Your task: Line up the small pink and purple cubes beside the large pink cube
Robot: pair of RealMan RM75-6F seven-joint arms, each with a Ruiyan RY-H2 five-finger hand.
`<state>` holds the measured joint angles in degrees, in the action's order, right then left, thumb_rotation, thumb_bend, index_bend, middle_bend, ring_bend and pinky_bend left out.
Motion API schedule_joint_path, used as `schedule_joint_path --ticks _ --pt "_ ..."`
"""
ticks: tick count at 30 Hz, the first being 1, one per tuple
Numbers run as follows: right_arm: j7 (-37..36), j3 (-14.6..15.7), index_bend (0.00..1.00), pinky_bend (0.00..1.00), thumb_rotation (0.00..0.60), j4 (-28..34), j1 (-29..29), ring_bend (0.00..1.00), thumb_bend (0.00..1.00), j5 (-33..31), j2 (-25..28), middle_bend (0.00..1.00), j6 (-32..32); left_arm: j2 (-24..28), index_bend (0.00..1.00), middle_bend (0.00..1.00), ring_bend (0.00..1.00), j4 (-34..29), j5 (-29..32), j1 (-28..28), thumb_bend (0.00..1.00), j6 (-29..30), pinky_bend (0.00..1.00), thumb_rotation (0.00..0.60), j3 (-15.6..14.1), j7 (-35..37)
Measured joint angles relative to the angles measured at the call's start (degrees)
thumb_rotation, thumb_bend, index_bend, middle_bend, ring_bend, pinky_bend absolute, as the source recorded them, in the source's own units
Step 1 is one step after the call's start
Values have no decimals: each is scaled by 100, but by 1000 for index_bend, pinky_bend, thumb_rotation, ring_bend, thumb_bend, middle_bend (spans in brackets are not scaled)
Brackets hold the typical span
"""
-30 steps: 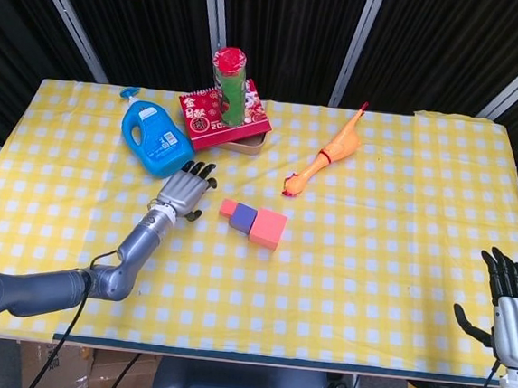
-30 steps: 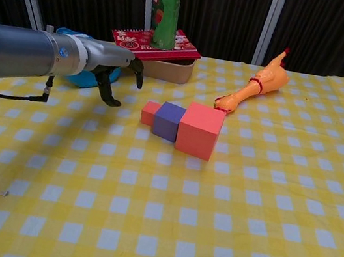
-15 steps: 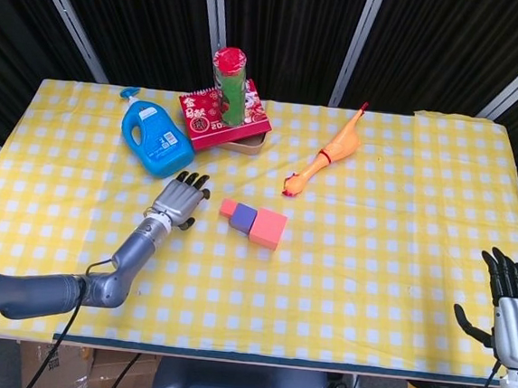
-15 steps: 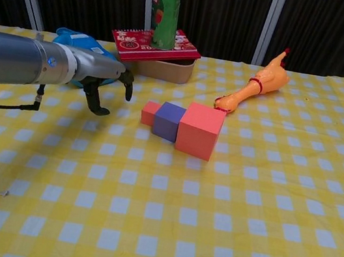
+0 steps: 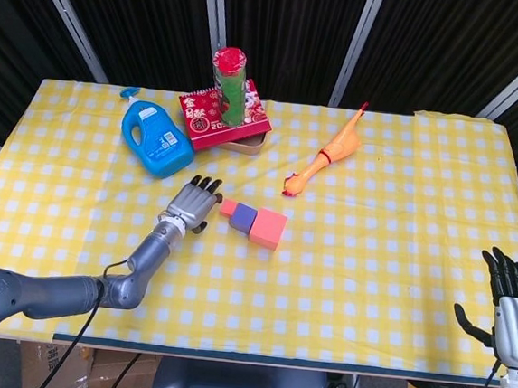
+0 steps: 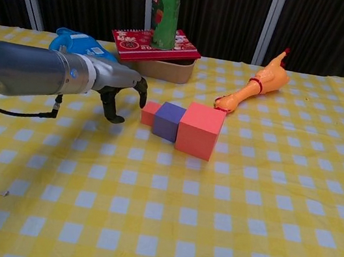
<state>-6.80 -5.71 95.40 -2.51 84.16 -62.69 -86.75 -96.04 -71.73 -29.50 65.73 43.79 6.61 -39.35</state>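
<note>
Cubes: small pink cube [image 6: 150, 113], purple cube [image 6: 168, 121], large pink cube [image 6: 199, 130] touching, matte | left hand [image 5: 194, 205] empty, fingers apart

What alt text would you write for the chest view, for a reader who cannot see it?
Three cubes sit in a touching row on a yellow checked tablecloth: small pink cube, purple cube, large pink cube. The left robot hand hovers beside the small one, holding nothing. Behind lie a rubber chicken and blue bottle.
</note>
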Motion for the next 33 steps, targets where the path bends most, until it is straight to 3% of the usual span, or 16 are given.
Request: schedule_joint_path --ticks 23,33 --pt "8 15 0 36 600 0 8 0 367 37 -1 0 -23 56 238 0 0 -207 -188 -12 421 -2 52 600 -46 163" --pt "8 9 0 36 600 14 8 0 367 29 -2 0 -26 213 230 0 0 -257 -210 -40 420 -12 52 600 235 569"
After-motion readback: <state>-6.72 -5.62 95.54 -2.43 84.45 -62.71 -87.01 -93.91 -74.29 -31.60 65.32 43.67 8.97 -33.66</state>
